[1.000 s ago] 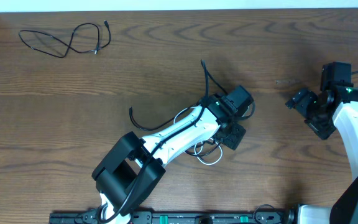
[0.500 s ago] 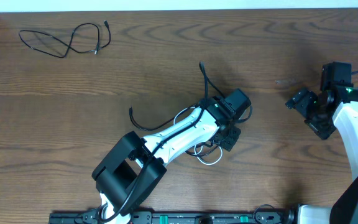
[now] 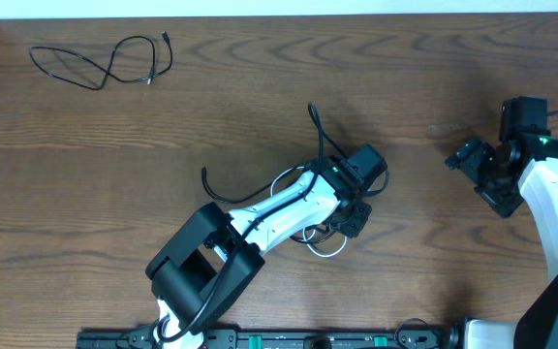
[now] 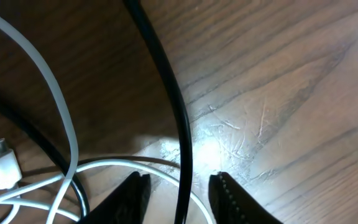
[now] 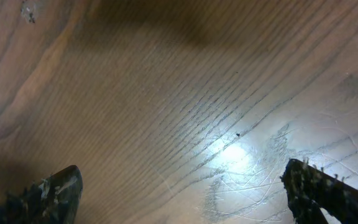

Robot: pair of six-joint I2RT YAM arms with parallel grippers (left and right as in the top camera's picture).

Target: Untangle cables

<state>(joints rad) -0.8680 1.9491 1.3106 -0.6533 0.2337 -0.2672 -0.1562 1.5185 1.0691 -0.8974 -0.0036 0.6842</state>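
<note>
One thin black cable lies by itself at the far left of the table. A second black cable and a white cable lie together at the table's middle, under my left arm. My left gripper is low over them. In the left wrist view the black cable runs between the open jaws of the left gripper, not pinched. The white cable loops beside it, and its white plug lies at the left. My right gripper is open and empty over bare wood, as the right wrist view shows.
A black cord curves out from under the left arm's left side. The wooden table ends at a white strip along the back. A black rail runs along the front edge.
My left gripper has shifted slightly to the left over the bundle, but the black cable's far end has not moved. The right arm has not moved.
</note>
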